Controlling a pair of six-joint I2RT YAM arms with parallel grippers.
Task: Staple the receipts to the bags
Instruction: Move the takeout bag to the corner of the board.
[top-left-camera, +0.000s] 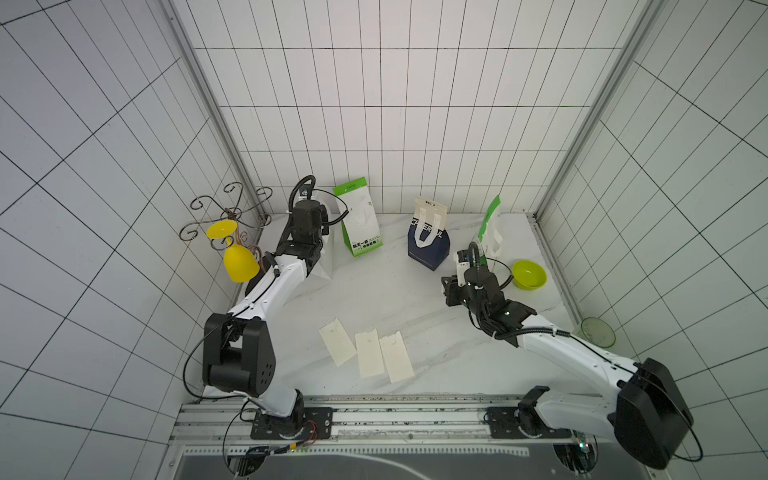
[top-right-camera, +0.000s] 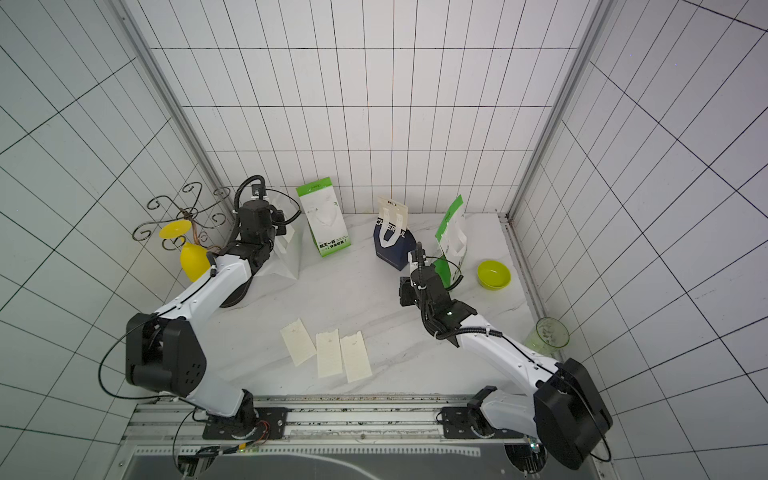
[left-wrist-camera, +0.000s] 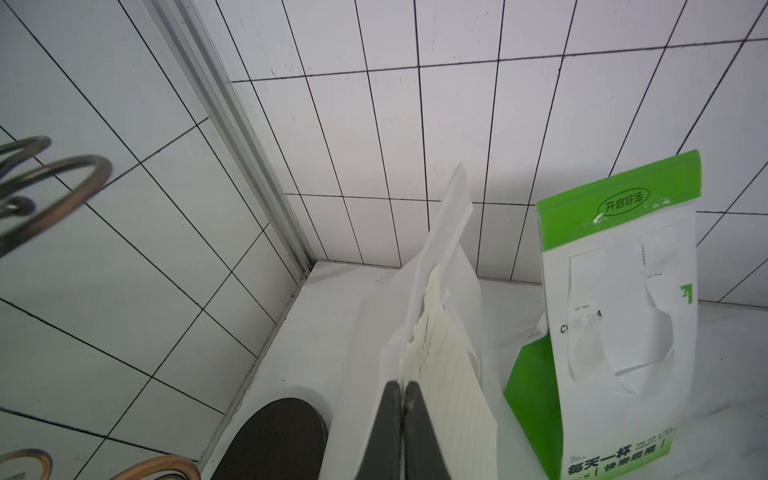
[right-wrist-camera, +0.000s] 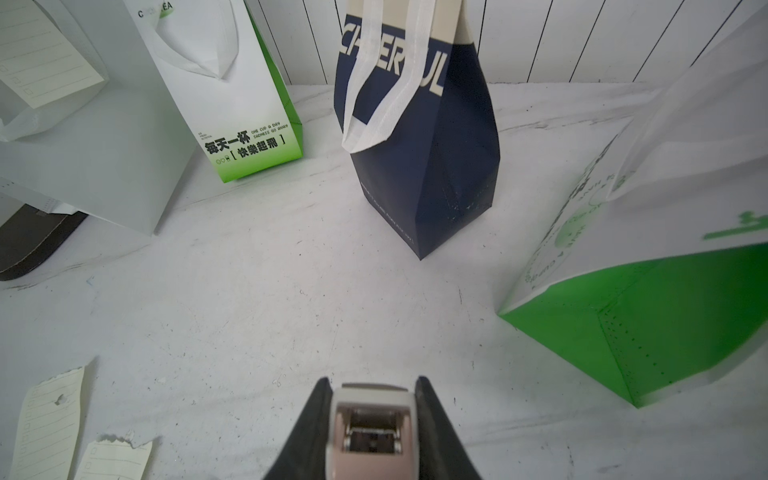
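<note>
Matt paper on the bags (top-left-camera: 428, 249), thin cream paper receipts (top-left-camera: 369, 353), smooth veined marble-look tabletop (top-left-camera: 395, 299), glossy green plastic bowl (top-left-camera: 536, 283).

A white table (top-left-camera: 374, 299) with thin grey lines stood inside white tiled walls (top-left-camera: 374, 124). At the far left side there was a curly wire rack (top-left-camera: 230, 213). A yellow cup (top-left-camera: 240, 264) with a stem hung from it upside down, its round foot on top. A dark, flat, round thing (left-wrist-camera: 274, 440) lay on the table near that rack. Over by the right wall sat a little green bowl (top-left-camera: 529, 274), open side up. A see-through green cup (top-left-camera: 597, 331) was near it, closer to the front, right by the table's edge. A long metal rail (top-left-camera: 415, 411) ran along the front.
</note>
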